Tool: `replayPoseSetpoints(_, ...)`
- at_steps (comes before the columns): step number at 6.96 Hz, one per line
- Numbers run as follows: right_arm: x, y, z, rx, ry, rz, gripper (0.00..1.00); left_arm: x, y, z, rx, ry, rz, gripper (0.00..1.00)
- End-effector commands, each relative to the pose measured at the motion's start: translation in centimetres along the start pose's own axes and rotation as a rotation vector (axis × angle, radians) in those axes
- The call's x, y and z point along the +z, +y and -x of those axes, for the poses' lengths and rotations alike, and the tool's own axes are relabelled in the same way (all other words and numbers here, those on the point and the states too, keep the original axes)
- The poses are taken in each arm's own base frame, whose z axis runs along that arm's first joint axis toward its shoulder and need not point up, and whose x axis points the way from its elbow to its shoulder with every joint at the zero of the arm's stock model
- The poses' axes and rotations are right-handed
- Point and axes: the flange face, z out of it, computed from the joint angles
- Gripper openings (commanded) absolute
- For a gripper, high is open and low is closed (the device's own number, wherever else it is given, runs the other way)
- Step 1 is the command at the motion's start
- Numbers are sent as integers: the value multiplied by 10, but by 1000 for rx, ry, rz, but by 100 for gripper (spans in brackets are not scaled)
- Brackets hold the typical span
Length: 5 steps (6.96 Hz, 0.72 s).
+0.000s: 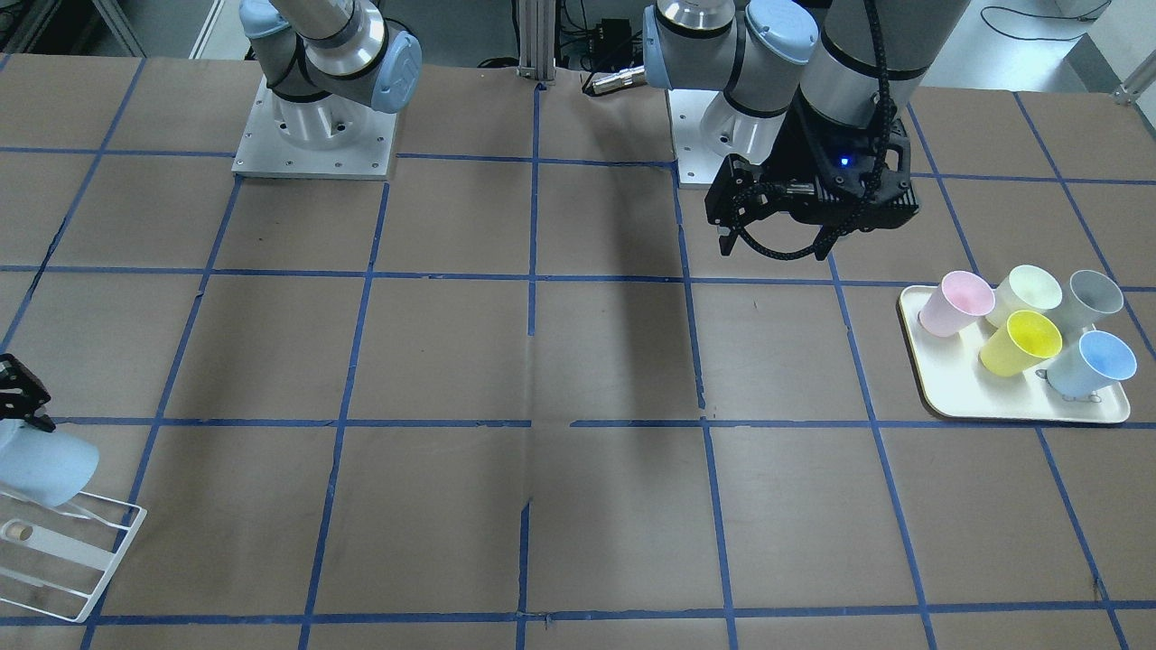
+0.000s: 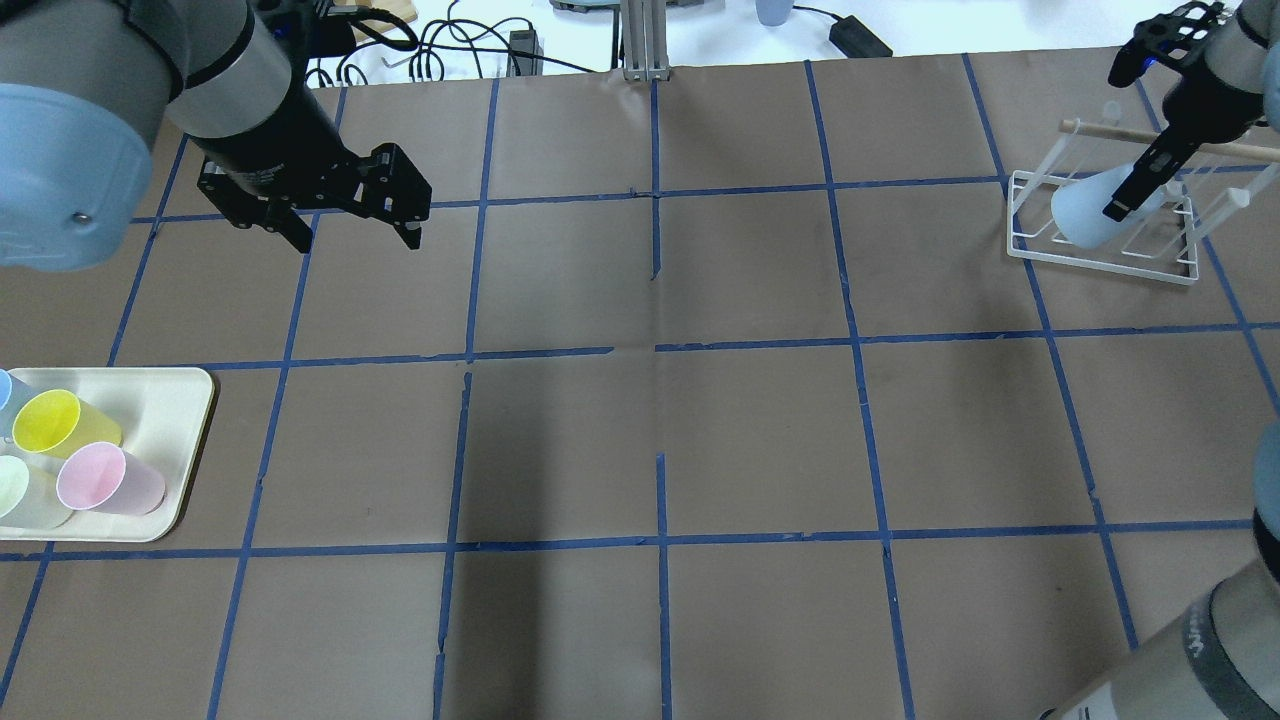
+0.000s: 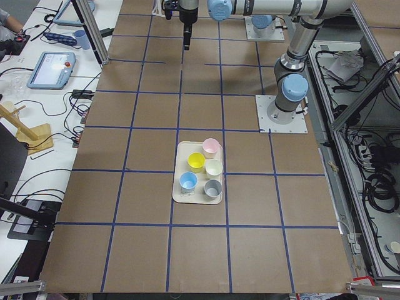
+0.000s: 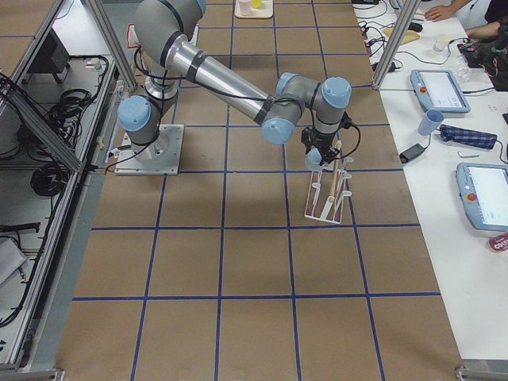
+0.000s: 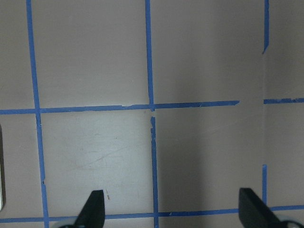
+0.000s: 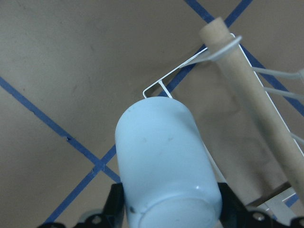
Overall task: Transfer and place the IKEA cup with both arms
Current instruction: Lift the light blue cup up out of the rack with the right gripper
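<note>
Clamp on the right: the right gripper (image 6: 171, 211) pinches the pale blue IKEA cup (image 6: 161, 156) near its base, tilted, mouth end just over the white wire rack's (image 2: 1100, 262) corner, wooden dowel (image 6: 251, 95) just beside. Left gripper (image 2: 356, 236) hangs spread wide, nothing between its fingers, taped brown table (image 2: 640, 430) below it.

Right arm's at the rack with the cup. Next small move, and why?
Probably raise the right pincer slightly, still closed: the pale sky-blue plastic tumbler is tilted in its grip over the white wire rack with a wooden dowel, seemingly not yet lifted clear.
</note>
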Motion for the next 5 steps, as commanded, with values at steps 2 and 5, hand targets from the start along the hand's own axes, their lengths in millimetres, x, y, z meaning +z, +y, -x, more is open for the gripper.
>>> replayPoseSetpoints(2,-66,5,11,0,-44,26,23,-1,0,0,0,3,-1,100)
replayPoseSetpoints(5,-132,15,61,-15,-51,21,17,7,4,14,-65,154,47,100)
